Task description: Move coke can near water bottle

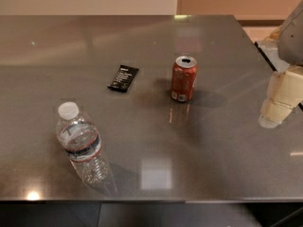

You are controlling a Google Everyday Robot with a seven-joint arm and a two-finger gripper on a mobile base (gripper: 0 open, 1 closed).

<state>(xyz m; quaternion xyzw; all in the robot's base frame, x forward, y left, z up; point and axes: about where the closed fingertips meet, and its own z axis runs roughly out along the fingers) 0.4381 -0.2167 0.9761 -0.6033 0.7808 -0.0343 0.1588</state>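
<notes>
Grey table [213, 145] fills view.
Gripper [278, 103] at right edge, over table's right side, well apart from can, touching neither can nor bottle; open or closed: cannot tell.
Water bottle [81, 145] front left, upright, long axis vertical, white cap up.
Coke can [183, 79] centre-right, further back, upright, long axis vertical, opening facing up, white patch low on near side.
Can and bottle well apart.
Flat black packet [123, 77] lies left of can.
</notes>
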